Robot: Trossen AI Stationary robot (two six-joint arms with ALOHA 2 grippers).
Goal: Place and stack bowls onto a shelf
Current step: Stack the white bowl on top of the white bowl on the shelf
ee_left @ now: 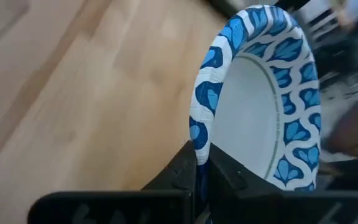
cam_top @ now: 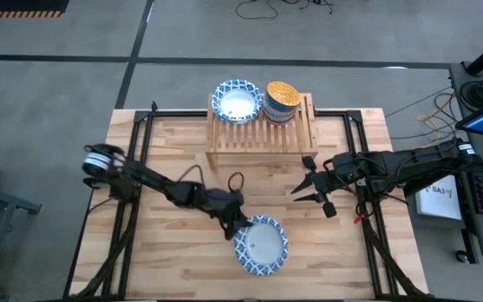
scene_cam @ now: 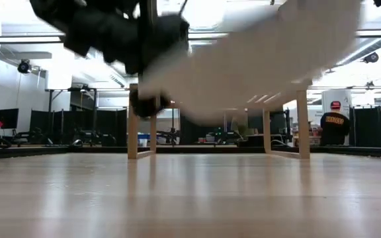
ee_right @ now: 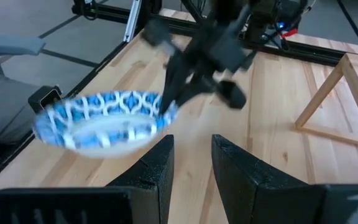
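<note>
Left fingers pinching patterned bowl rim, right fingers partly open overhead.

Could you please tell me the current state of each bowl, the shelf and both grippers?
Blue-and-white bowl: held by its rim, lifted off the table.
Left gripper: shut on that bowl's rim.
Right gripper: open, empty, over the table in front of the shelf.
Shelf: upright, carrying bowls on top.
Patterned bowl on shelf: upright, white centre showing.
Bowl stack: on the shelf, orange bowl on top.
</note>
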